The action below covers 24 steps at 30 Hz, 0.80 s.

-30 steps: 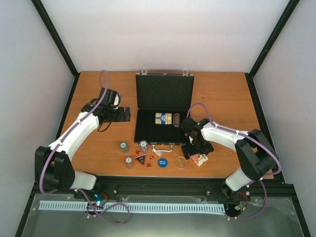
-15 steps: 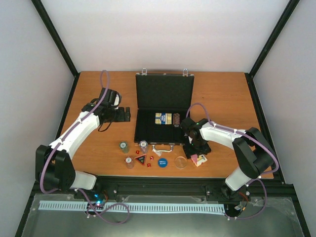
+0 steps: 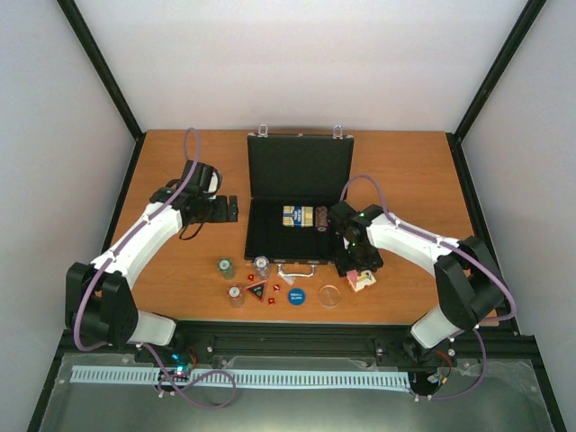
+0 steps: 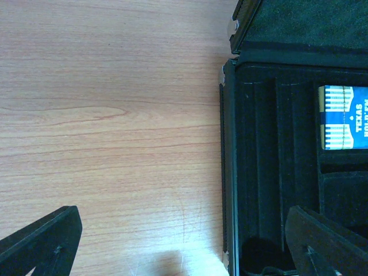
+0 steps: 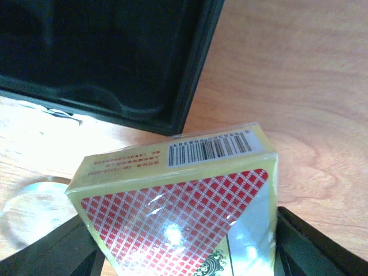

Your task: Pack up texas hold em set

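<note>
Right jaws clench the red card deck (image 5: 178, 201); left jaws hang released. Held tilted, it could snag the briefcase (image 5: 194, 72) rim and slip.

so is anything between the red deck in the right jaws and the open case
Only the case itself: its front right corner wall. The red deck, held in the right jaws, sits just outside that corner. Nothing else visible lies between them.

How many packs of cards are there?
2. The blue card deck lies in the open briefcase; the red card deck is gripped by the right gripper just outside its right front corner.
</note>
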Each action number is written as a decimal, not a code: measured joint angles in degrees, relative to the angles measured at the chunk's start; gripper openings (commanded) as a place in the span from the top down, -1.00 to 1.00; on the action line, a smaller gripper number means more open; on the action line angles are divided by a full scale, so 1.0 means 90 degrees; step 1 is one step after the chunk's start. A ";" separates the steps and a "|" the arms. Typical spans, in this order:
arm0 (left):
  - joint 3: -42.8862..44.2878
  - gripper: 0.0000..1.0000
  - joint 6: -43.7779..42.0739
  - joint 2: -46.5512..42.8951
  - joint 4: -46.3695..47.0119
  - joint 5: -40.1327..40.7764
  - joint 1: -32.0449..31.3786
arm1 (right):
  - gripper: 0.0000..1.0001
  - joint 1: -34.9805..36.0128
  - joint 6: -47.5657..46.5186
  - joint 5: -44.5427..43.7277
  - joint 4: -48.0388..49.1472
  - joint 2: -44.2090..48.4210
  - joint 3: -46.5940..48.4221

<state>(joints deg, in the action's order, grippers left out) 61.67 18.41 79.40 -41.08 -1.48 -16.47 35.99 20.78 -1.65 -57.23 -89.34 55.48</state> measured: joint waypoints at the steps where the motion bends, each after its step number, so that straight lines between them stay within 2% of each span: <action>1: 0.0000 -1.00 0.0000 0.0000 0.0000 0.0000 0.0000 | -0.22 0.0000 0.0007 -0.0012 -0.0119 0.0032 0.0119; 13: 0.0000 -1.00 0.0000 -0.0134 0.0000 0.0010 0.0000 | -0.18 -0.0002 0.0100 0.0002 -0.0481 -0.0289 0.2319; 18: -0.0002 -1.00 0.0005 -0.0245 0.0019 0.0022 0.0000 | -0.15 0.0002 0.0068 0.0287 -0.0296 -0.1054 0.2902; 24: -0.0005 -1.00 0.0007 -0.0257 0.0034 0.0022 0.0000 | -0.16 0.0160 -0.0461 0.0372 -0.0102 -0.2174 0.3781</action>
<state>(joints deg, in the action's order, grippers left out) 61.63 18.48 77.08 -40.77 -1.28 -16.47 37.43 16.62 1.69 -58.15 -108.90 89.52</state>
